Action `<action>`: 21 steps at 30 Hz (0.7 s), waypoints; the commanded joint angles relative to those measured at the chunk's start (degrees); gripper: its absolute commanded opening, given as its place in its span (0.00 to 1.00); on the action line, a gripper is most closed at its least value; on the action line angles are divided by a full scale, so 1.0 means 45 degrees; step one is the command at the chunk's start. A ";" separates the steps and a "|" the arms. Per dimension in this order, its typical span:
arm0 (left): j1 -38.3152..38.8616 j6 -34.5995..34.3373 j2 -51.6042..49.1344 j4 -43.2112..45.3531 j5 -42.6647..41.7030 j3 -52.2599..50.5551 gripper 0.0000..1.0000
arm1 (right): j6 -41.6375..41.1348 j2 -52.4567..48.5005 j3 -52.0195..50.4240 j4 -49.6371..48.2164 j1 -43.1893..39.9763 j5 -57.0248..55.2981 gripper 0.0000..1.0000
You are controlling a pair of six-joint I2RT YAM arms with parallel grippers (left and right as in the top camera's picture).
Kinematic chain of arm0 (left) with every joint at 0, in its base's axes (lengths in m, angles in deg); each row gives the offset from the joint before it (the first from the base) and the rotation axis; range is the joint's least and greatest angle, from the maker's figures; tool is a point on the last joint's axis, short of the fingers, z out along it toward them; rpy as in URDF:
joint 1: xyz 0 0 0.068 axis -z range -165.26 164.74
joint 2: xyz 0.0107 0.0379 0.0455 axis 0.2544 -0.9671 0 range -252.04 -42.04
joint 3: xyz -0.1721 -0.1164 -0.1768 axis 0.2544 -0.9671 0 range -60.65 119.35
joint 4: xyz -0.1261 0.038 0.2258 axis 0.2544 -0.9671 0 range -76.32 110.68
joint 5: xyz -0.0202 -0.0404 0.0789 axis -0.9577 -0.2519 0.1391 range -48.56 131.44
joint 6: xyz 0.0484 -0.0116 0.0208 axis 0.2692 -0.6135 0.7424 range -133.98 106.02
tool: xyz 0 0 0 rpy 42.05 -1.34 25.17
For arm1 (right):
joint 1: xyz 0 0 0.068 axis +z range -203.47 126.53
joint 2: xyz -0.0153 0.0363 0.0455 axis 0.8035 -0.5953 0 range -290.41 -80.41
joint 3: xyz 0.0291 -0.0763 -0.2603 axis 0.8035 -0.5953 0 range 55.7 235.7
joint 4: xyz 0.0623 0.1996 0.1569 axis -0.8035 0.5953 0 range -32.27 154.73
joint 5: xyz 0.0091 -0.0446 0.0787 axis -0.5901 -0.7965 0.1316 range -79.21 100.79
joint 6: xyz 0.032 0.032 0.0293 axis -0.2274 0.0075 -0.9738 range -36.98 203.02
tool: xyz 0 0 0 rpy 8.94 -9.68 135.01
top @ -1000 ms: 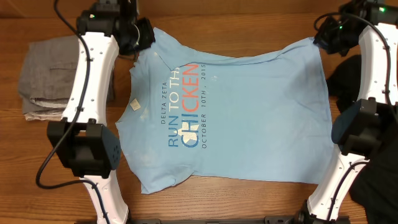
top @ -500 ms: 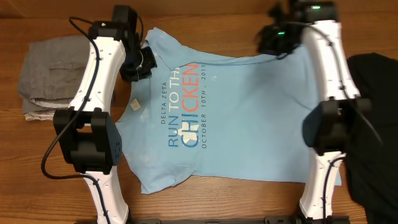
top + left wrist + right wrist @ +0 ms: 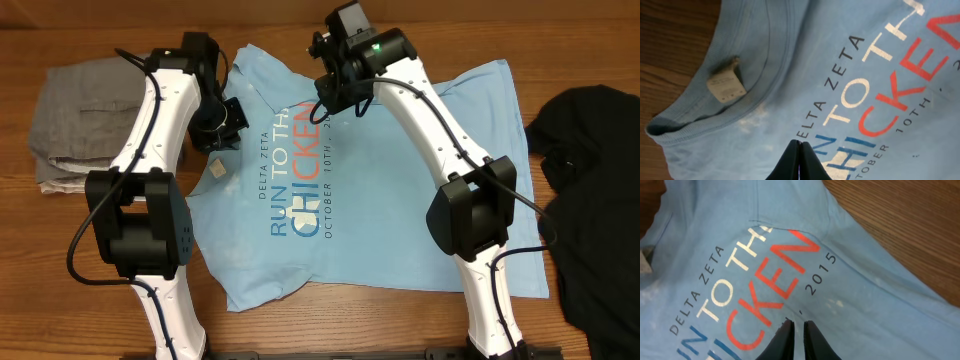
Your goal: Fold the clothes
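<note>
Left hand (image 3: 799,146): fingers pressed together, tips low over cloth. No fold shows between them, so it reads as shut on nothing. It hangs just beyond the neckline, on the side toward the far edge of the tabletop (image 3: 420,18), with the small beige neck label (image 3: 726,85) close by.

Right hand (image 3: 796,328): fingers parted by a narrow slit, blue cloth showing through the slit, nothing pinched. It sits over the top of the printed lettering, above the red-orange word. The right arm reaches in from its own side, across the shirt's body.

Light blue short-sleeved cotton T-shirt with white and red-orange lettering (image 3: 400,200): spread flat, print up, at the middle of the tabletop. Its long axis runs left to right, with the collar toward the left edge and the hem toward the right edge. Both hands are toward the shirt's left end and far side, and most of the shirt lies from them toward the near and right edges.

Judgement: left arm is nearer the collar and far shoulder. The right hand would have to travel back along the axis to reach the hem.

Large plain black fabric garment (image 3: 590,200): heaped at the right edge, apart from both hands. Folded grey trousers (image 3: 80,115) lie at the left edge.
</note>
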 commanded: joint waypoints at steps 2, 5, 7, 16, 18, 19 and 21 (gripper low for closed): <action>-0.0087 0.0039 -0.0117 0.0413 0.0525 -0.0301 0.04 | 0.0505 -0.0350 -0.0053 -0.0087 -0.0185 0.0107 0.11; -0.0238 -0.0199 -0.0117 0.0588 0.0510 -0.0301 0.04 | 0.1705 -0.0719 -0.0058 -0.0374 -0.0121 0.0889 0.11; -0.0408 -0.0369 -0.0117 0.0661 0.0505 -0.0301 0.04 | 0.1943 -0.1078 -0.0058 -0.1015 -0.0039 0.0879 0.13; -0.1564 -0.0364 -0.0117 0.1481 0.0112 -0.0301 0.30 | 0.1846 -0.1370 -0.0053 -0.3288 0.0078 0.2841 0.72; -0.1651 -0.0364 -0.0117 0.1778 0.0112 -0.0301 0.54 | 0.1851 -0.1486 -0.0053 -0.3895 0.0165 0.2429 0.55; -0.1671 -0.0364 -0.0117 0.1953 0.0112 -0.0301 0.68 | 0.1851 -0.1564 -0.0053 -0.4187 0.0228 0.2259 0.44; -0.1666 -0.0369 -0.0117 0.2317 0.0102 -0.0301 1.00 | 0.1967 -0.1807 -0.0053 -0.4843 0.0379 0.1943 0.31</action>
